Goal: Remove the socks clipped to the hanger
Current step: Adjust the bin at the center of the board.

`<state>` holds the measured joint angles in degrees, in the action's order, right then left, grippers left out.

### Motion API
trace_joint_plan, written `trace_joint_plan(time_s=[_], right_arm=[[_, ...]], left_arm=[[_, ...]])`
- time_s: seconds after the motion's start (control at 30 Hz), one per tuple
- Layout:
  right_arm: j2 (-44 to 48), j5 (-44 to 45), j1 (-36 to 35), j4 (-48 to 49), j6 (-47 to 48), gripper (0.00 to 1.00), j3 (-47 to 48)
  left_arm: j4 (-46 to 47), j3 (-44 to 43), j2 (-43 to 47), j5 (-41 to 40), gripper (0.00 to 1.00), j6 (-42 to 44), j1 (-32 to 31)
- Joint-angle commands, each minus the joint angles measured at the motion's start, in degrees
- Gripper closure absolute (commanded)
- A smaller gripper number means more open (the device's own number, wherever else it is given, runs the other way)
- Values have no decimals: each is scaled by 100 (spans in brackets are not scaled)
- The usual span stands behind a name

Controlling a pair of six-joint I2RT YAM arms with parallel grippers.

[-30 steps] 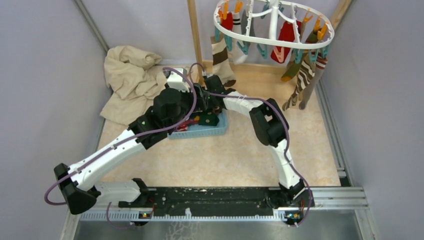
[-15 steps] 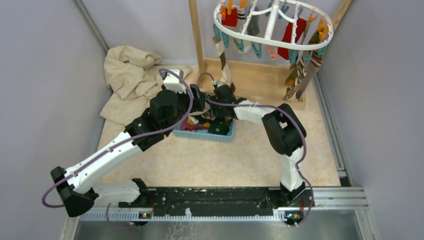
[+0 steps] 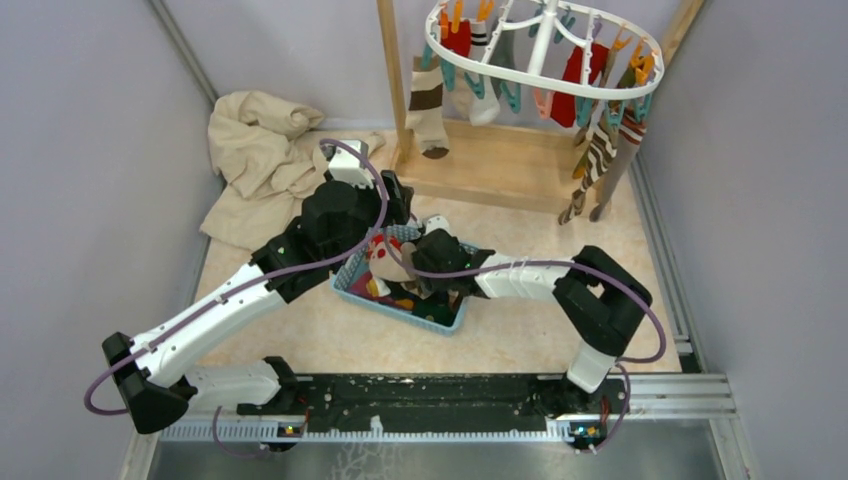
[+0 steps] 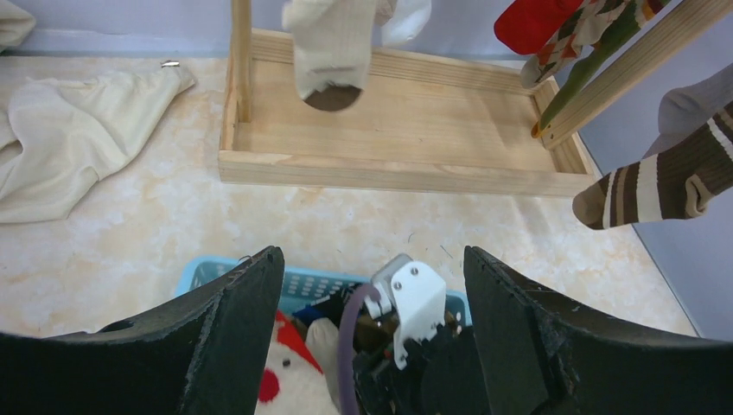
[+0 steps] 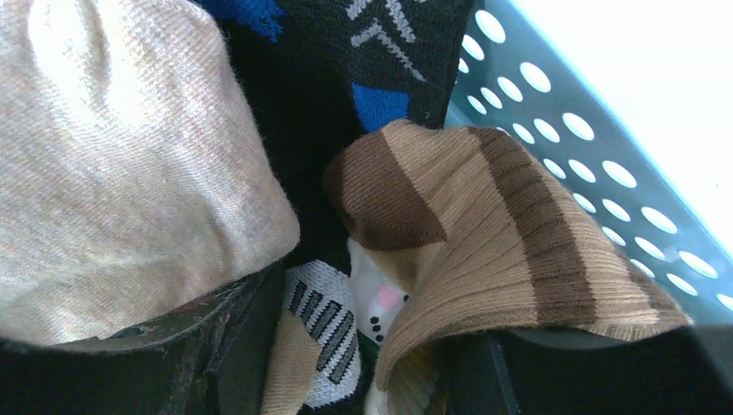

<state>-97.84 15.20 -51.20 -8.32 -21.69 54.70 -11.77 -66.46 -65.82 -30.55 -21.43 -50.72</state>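
Right end effector [image 3: 415,288] now down inside basket [image 3: 456,324]

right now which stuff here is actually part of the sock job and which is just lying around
For the job: socks clipped on the hanger; blue basket with more socks in it.
Just lying about: beige cloth; wooden rack.

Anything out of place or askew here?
The blue basket sits skewed, at an angle to the edges of the table. A beige cloth lies crumpled in a heap at the far left corner. Nothing looks spilled or broken.
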Motion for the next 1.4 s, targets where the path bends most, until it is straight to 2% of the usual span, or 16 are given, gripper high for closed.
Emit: trace_joint_plan(time_s=[0.0,0.13,0.33,0.5,0.67,0.73,0.83,1.0,1.1,1.37], right_arm=[[362,-252,-311,-678,-349,36,-609],[1073,-162,-313,-916,-469,26,-651],[1962,-124,-311,-1345,-374,13,21],[2091,-316,-309,-1666,-336,11,544],[2519,-168,-312,-1869,-389,11,595],[2688,-133,-312,-1913,-380,19,559],[2780,-318,-312,-1836,-406,40,475],[2480,-820,-476,-984,-396,55,191],[2014,-831,-614,-590,-297,60,309],[379,-1371,-783,282,-374,62,572]], left_arm=[[79,53,106,13,18,-28,27],[67,65,88,17,18,-19,27],[31,68,61,10,18,-10,27],[-7,65,87,-26,18,7,27],[-27,155,116,-30,18,-19,27],[-27,226,115,8,18,-52,27],[-94,360,73,78,19,-163,27],[-79,681,210,-72,20,-379,27],[-54,795,404,-270,19,-410,27],[-420,684,826,-646,17,-441,27]])
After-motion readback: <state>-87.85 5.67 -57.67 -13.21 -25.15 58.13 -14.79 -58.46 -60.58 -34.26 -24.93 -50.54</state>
